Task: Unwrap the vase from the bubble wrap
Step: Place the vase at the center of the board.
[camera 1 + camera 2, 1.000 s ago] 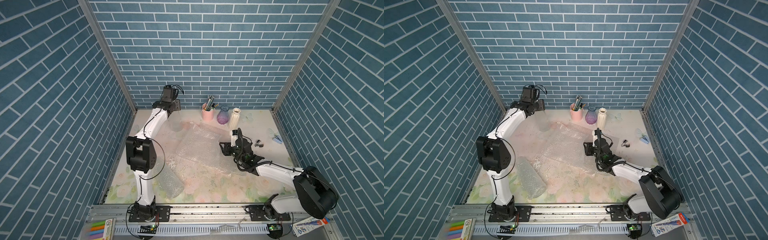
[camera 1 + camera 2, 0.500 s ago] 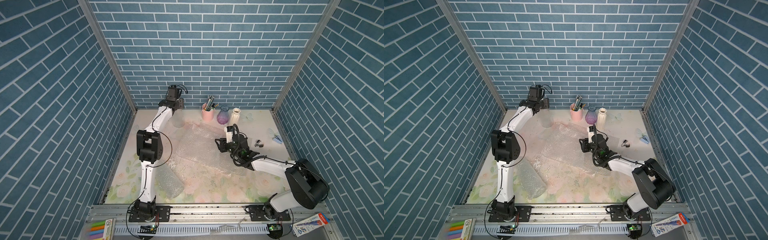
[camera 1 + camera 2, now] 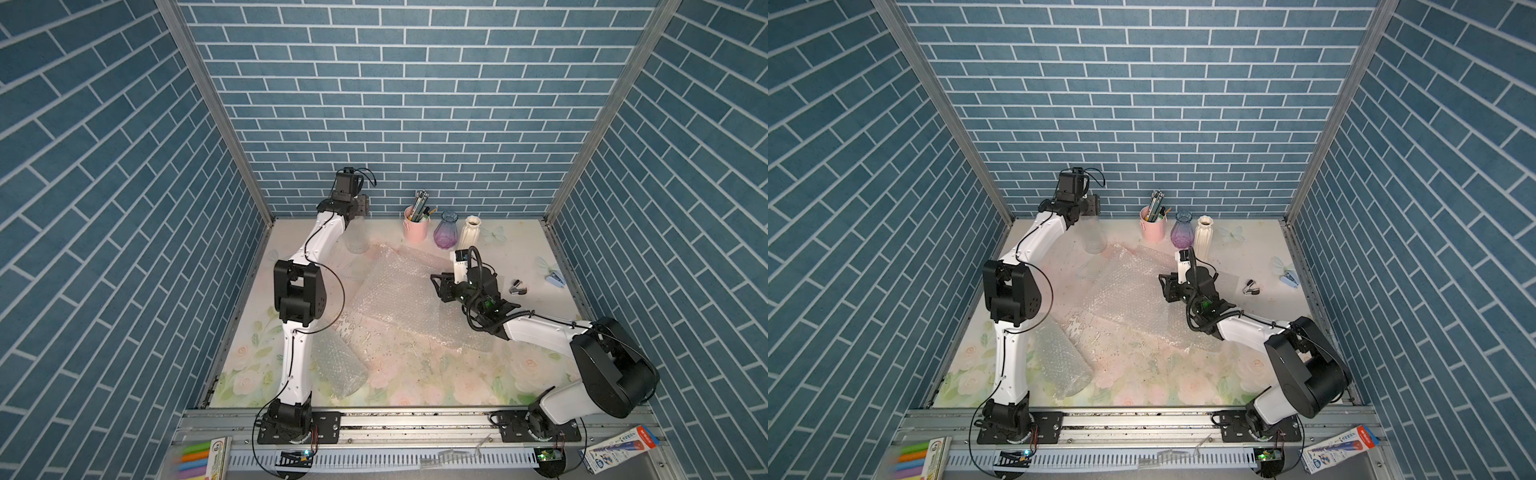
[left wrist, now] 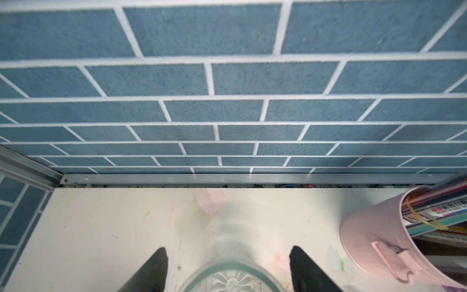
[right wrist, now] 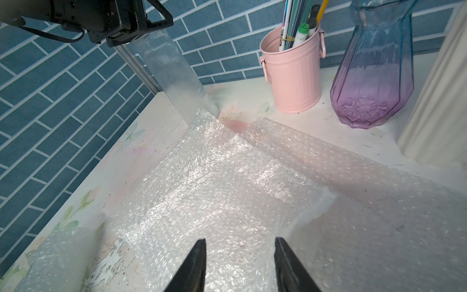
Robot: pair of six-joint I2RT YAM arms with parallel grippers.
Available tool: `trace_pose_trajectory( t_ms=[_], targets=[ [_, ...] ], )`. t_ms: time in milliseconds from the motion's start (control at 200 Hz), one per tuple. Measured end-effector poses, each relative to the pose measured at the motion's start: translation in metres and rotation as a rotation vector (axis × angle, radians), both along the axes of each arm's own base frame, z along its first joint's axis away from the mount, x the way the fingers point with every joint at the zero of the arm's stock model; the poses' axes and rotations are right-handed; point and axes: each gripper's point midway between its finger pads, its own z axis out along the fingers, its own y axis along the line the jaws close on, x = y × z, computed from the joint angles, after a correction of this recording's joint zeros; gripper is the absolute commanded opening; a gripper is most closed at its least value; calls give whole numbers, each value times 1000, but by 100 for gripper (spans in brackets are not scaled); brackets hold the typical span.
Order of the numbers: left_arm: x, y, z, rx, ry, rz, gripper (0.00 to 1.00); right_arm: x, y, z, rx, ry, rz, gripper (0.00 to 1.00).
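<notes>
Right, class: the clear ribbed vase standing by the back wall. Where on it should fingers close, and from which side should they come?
Probably the upper wall of the clear vase, just below the rim, coming down from above. It stands upright with a tall, slim body, and the bubble wrap lies against its foot, so a low approach from the side looks awkward.

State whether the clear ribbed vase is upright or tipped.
Upright: the clear ribbed vase stands on its base, mouth up under the left end effector.
</notes>
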Motion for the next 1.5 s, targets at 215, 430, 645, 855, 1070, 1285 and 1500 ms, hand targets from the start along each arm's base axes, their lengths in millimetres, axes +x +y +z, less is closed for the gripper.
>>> trace_pose_trajectory(
  t_ms=[215, 430, 645, 855, 1070, 1285, 1500],
  targets=[
    [1, 2, 8, -1, -27, 3, 95, -1, -3, 10, 10, -18, -3, 47],
    [-27, 13, 50, 0, -67, 26, 100, -7, -8, 26, 21, -37, -6, 50],
    [-87, 39, 108, -16, -114, 118, 100, -18, -19, 24, -26, 9, -19, 57],
    [-170, 68, 87, -61, 37, 256, 100, -38, -38, 37, -65, 19, -35, 60],
    [-257, 80, 25, -114, 305, 351, 100, -55, -56, 38, -71, -2, -56, 61],
    [-344, 79, -36, -192, 537, 391, 100, -58, -58, 25, -91, 24, -55, 61],
    [-393, 67, -91, -283, 715, 401, 100, -57, -58, 18, -103, 41, -54, 61]
  ],
)
